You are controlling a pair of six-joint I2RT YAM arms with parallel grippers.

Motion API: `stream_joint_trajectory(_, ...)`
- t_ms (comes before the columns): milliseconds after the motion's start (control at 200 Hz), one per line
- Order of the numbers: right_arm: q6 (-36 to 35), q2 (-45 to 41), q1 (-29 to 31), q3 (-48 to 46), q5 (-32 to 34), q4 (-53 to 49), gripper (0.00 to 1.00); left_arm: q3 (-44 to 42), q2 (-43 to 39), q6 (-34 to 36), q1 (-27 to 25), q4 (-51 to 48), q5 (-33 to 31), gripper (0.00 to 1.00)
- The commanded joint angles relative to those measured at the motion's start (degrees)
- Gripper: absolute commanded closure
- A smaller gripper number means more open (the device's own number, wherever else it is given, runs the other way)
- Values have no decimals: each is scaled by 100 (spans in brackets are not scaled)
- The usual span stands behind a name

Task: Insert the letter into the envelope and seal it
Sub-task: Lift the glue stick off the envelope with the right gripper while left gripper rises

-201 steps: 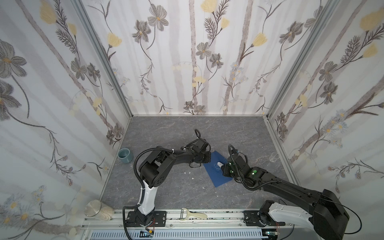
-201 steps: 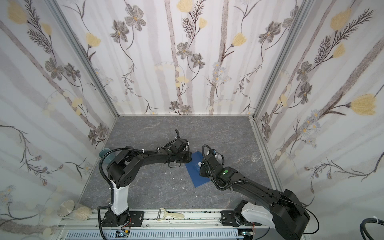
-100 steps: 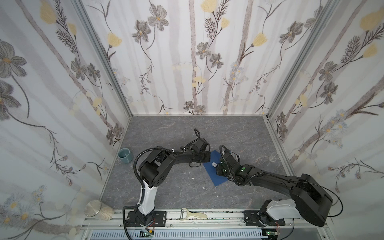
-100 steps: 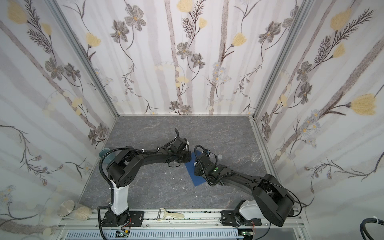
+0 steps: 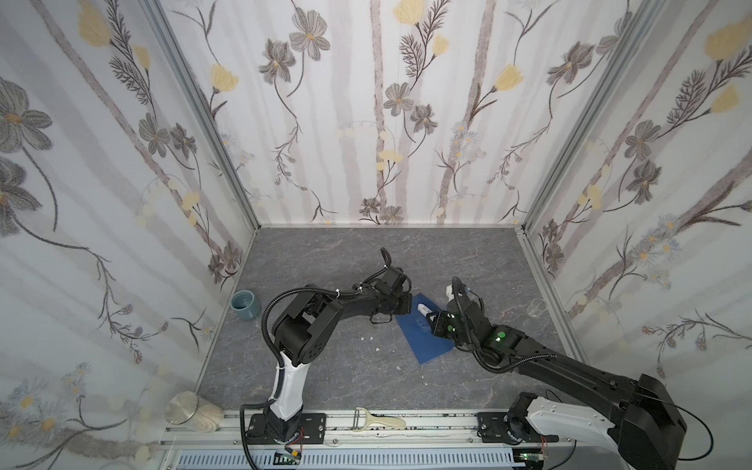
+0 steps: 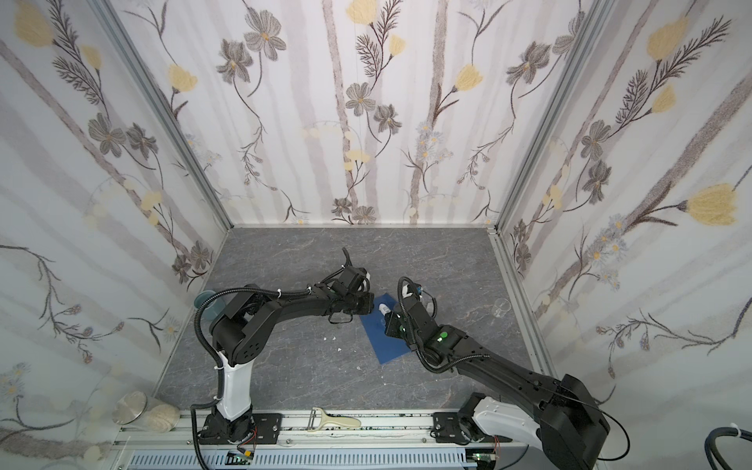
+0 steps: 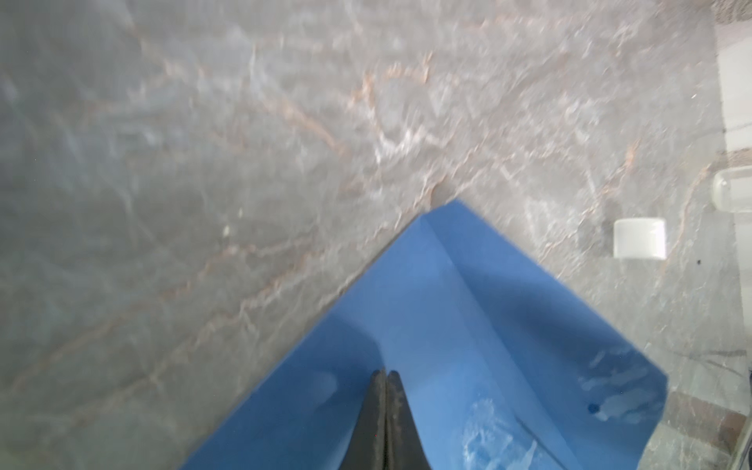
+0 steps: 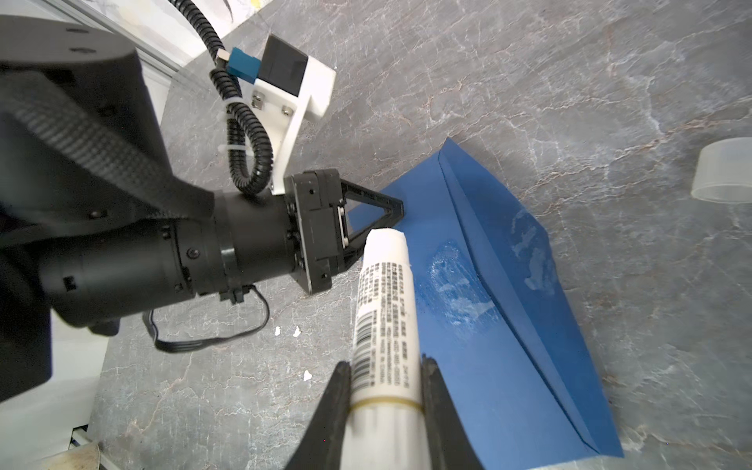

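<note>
Right wrist view gives the closest look at the envelope (image 8: 508, 325). It lies on the grey tabletop (image 8: 569, 81) near the middle, its flap folded out along a long crease. Whitish smears of glue (image 8: 464, 293) sit on both sides of that crease.

The left pincer (image 8: 396, 203) is pressed together, and its tip rests on the envelope's edge near one corner. In the left wrist view the two black fingers (image 7: 376, 407) meet with no gap, right over the blue paper.

The right pincer (image 8: 384, 364) pinches a white glue stick (image 8: 382, 293) around its lower body. The stick's free end points towards the left pincer, just above the envelope, and I cannot tell whether it touches the paper.

In both top views the left arm (image 5: 337, 301) is folded at the elbow, with its forearm low and almost level, reaching towards the middle. The right arm (image 5: 549, 362) stretches forward and across, with its wrist over the envelope. A small white cap (image 7: 639, 238) lies on the tabletop, apart from the envelope's corner.
</note>
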Motion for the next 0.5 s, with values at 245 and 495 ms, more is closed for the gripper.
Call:
stream_joint_trajectory(245, 106, -1064, -138, -304, 628, -360, 100, 636, 148, 351, 54, 220, 298, 100)
stream_joint_trajectory(495, -939, -1616, -443, -366, 829, 183, 100, 377, -896, -1097, 306, 730, 944, 87)
